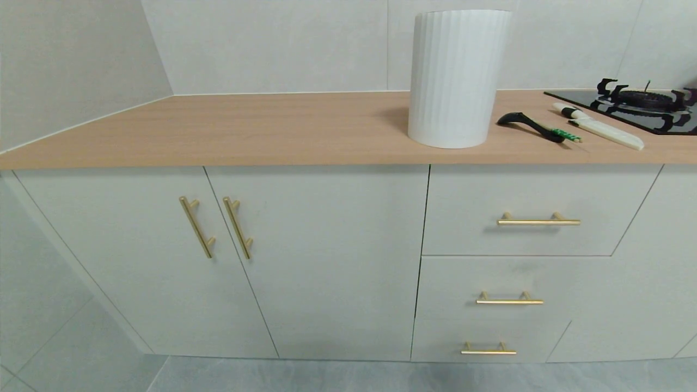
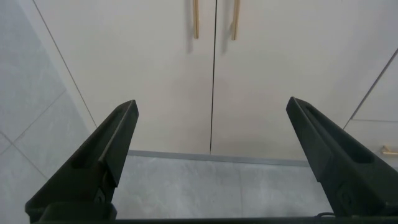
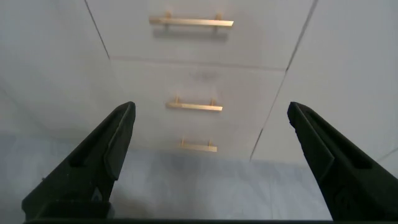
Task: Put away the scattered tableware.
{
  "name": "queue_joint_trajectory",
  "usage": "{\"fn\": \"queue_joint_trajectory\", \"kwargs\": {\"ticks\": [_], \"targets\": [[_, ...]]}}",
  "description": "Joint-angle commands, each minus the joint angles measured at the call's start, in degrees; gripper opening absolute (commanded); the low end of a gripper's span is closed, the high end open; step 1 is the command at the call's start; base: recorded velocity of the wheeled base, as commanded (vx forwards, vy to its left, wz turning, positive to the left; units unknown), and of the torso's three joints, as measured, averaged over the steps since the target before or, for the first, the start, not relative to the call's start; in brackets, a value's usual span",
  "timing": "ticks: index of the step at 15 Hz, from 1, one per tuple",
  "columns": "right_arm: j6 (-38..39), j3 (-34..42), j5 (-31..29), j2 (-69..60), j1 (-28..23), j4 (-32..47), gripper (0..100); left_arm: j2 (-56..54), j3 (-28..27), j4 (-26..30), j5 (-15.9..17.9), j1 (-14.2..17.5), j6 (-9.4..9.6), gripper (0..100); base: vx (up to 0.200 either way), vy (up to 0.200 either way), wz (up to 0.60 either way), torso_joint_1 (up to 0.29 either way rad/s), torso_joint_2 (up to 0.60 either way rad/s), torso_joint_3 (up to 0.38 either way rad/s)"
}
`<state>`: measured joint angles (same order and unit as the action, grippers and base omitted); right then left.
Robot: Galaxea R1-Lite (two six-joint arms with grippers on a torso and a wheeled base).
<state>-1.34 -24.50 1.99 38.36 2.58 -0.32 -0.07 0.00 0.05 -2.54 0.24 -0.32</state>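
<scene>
Wooden countertop [image 1: 245, 130], white knife [image 1: 604, 130] diagonal, tip toward front edge; left gripper [image 2: 211, 104] and right gripper [image 3: 211, 107] wide apart.

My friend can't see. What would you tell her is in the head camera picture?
A tall white ribbed container stands on a wooden counter, with a black utensil and a white knife lying beside it, near a black stove. Underneath are pale cupboards and drawers with gold handles.

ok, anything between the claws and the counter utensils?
Nothing on the countertop: black-handled utensil and white knife lie clear, white ribbed container beside them. Left claw and right claw sit low, facing cabinet fronts.
</scene>
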Motion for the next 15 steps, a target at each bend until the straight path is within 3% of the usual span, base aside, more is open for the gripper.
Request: {"fn": "queue_joint_trajectory", "kwargs": {"ticks": [1,5,9,15], "targets": [[-0.6,-11.4,0.6,34.0,2.2,-2.6,100,0.1,0.0,0.0,0.0,0.0,-0.03,100,0.000,0.000,0.00,0.000,0.00,0.000],[-0.7,-13.8,-0.1,51.7,4.9,-13.6,100,0.1,0.0,0.0,0.0,0.0,-0.03,100,0.000,0.000,0.00,0.000,0.00,0.000],[-0.6,-15.3,-0.7,64.4,6.0,-15.9,100,0.1,0.0,0.0,0.0,0.0,-0.03,100,0.000,0.000,0.00,0.000,0.00,0.000],[-0.6,-13.2,-5.7,75.3,5.1,-30.1,100,0.1,0.0,0.0,0.0,0.0,-0.03,100,0.000,0.000,0.00,0.000,0.00,0.000]]}}
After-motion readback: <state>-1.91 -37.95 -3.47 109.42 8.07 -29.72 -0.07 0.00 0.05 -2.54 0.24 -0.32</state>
